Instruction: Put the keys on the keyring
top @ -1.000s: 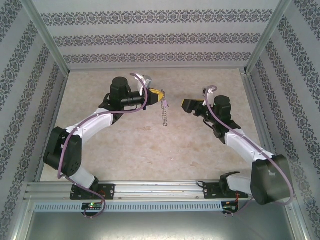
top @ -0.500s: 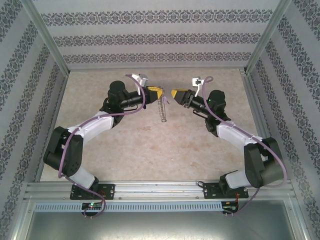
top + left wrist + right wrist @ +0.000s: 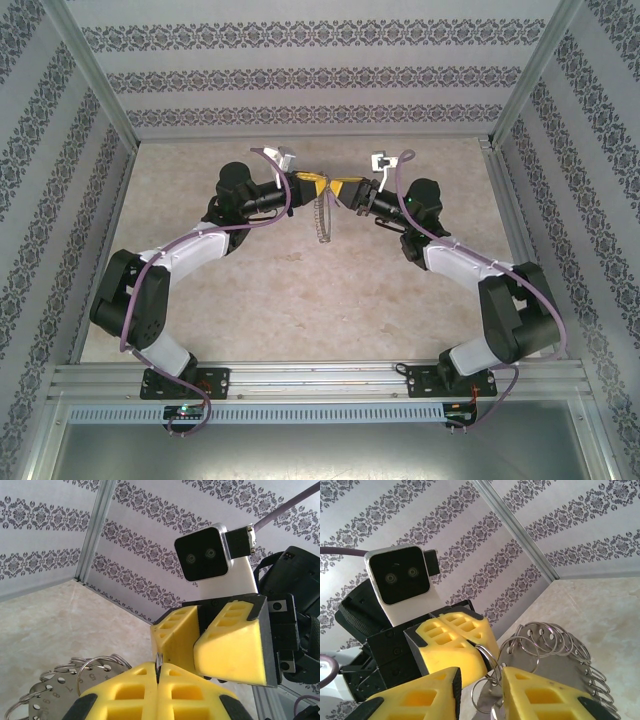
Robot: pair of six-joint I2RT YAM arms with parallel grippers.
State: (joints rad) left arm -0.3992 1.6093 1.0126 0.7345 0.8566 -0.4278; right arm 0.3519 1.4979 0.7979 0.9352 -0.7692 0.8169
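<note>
**Pincers nose to nose over the keyring**

Left arm: the left pincer [image 3: 312, 183] is held up above the far middle of the tabletop [image 3: 300, 300]. It is fully closed, with the thin wire of the keyring [image 3: 320, 215] pinched edge-on between its pads.

Keyring: from that pinch the bunch hangs clear of the tabletop. Seen from above, its long axis runs from the fingertips back toward the arm bases. The left wrist view shows stacked loops and numbered metal tags [image 3: 55, 700] trailing below the grip. No key can be picked out with certainty among the metal.

Right arm: the right pincer [image 3: 345, 188] faces the left one tip to tip, just beside it. Its jaws stand a little apart. One small loop [image 3: 487, 697] sits in the gap, close against the right-hand pad. Whether the pads press on it cannot be told.

Judgement: the work lies straight ahead of the right pincer, at the left fingertips, and both arms are equally near it. The coming move appears to depend on the right jaws meeting that loop squarely, across the wire, while the left holds firm.
</note>
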